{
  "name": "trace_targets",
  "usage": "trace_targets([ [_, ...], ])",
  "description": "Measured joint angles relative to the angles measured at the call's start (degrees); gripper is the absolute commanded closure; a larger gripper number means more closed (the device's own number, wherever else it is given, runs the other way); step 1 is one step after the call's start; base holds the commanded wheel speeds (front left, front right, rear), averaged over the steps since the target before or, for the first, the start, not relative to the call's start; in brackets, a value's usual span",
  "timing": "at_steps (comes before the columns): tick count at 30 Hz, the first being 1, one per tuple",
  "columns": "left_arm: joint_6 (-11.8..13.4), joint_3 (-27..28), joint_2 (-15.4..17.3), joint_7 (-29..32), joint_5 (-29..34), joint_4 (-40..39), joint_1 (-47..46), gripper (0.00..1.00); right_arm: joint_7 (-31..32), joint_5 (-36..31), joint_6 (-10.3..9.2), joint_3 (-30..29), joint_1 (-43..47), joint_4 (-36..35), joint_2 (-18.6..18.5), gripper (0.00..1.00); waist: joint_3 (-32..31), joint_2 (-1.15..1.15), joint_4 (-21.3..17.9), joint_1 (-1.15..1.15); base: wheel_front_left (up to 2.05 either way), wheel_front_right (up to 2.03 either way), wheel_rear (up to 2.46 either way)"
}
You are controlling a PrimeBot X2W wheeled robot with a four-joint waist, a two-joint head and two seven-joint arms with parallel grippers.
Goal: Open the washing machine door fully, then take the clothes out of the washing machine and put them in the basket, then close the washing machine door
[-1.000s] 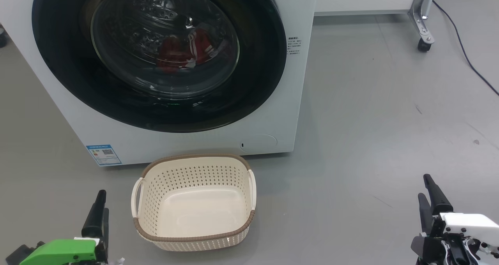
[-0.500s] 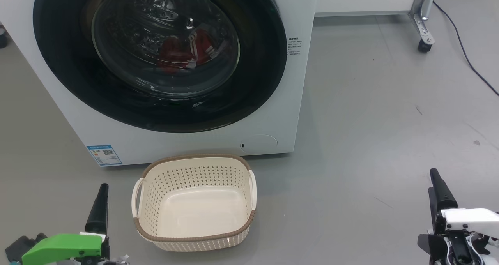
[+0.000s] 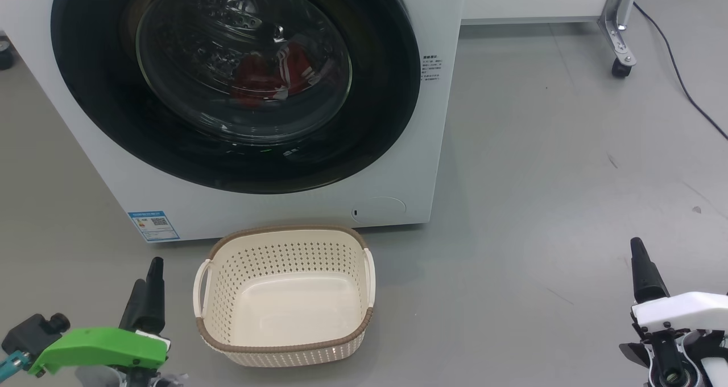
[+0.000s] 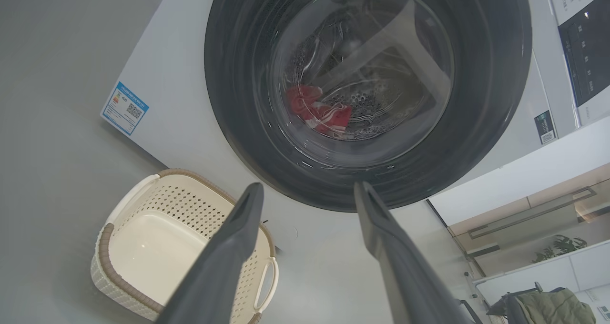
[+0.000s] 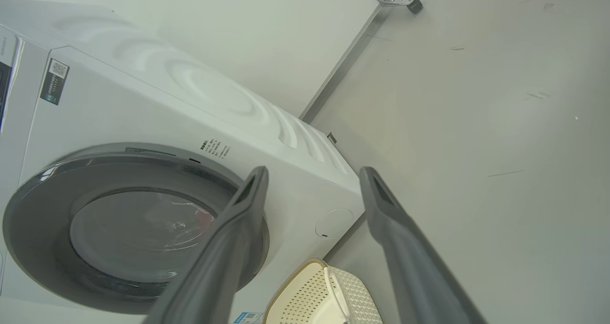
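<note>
The white washing machine stands ahead with its door closed flat against the front. Through the glass, the red clothes lie in the drum, and they also show in the left wrist view. On the floor just in front sits the cream basket, with nothing in it. My left gripper hovers to the basket's left, open, pointing at the door's lower rim. Far to the right, my right gripper is open and holds nothing.
A blue label marks the machine's lower left corner. A metal frame leg on a castor and a black cable sit at the back right. Grey floor stretches between the basket and my right gripper.
Both grippers have edged forward toward the machine, their fingertips a little higher in the head view. Door, clothes and basket have not moved.
</note>
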Motion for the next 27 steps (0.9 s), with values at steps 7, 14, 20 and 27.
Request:
trace_targets([
  [7,1.7,-2.7,1.3,-1.3,8.5,-0.5,-0.5,0.0,-1.4,-8.3,-1.68,2.9,0.0,-0.5,-1.8,0.0,0.0,0.0,0.1,0.0,0.0,0.0,0.0],
  [14,3.5,-5.2,1.9,-2.4,15.6,-1.1,-0.9,0.0,-2.8,-16.0,-3.24,6.0,0.0,-0.9,-2.9,0.0,0.0,0.0,0.2,0.0,0.0,0.0,0.0],
  [20,4.6,-6.8,2.1,-3.4,20.3,-1.4,-1.0,0.0,-3.8,-21.1,-4.47,8.2,0.0,-1.2,-3.1,0.0,0.0,0.0,0.2,0.0,0.0,0.0,0.0],
  [27,5.7,-8.4,2.2,-4.7,26.2,-1.5,-1.1,0.0,-5.0,-26.8,-5.25,10.2,0.0,-1.5,-3.2,0.0,0.0,0.0,0.3,0.0,0.0,0.0,0.0],
])
